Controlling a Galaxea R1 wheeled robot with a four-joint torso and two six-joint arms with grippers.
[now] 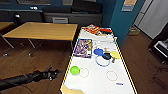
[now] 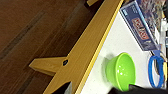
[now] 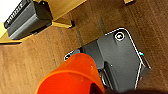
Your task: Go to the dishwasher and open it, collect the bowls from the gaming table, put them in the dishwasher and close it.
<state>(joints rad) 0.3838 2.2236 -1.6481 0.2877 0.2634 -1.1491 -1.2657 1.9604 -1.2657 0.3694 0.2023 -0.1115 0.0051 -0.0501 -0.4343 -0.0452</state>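
Note:
The gaming table [image 1: 100, 82] is a long white top with a yellow edge, and it carries a colourful board game box [image 1: 83, 48]. A pale green bowl [image 1: 74, 70] sits near its left edge and shows large in the left wrist view [image 2: 121, 71]. Farther back lie a blue table-tennis paddle [image 1: 98, 52] and a yellow one [image 1: 115, 54]. My left gripper [image 1: 54, 72] hovers open over the floor, just left of the table and short of the green bowl. In the right wrist view an orange cup [image 3: 71, 76] hangs above the wooden floor with my right gripper shut on it. The dishwasher is out of view.
A blue ring [image 1: 102, 61] and two thin rings lie on the white top. A yellow-topped table [image 1: 41, 31] stands to the left over the wooden floor. A teal wall [image 1: 120, 17] rises behind the table's far right corner. A dark unit [image 1: 160, 46] stands at the right.

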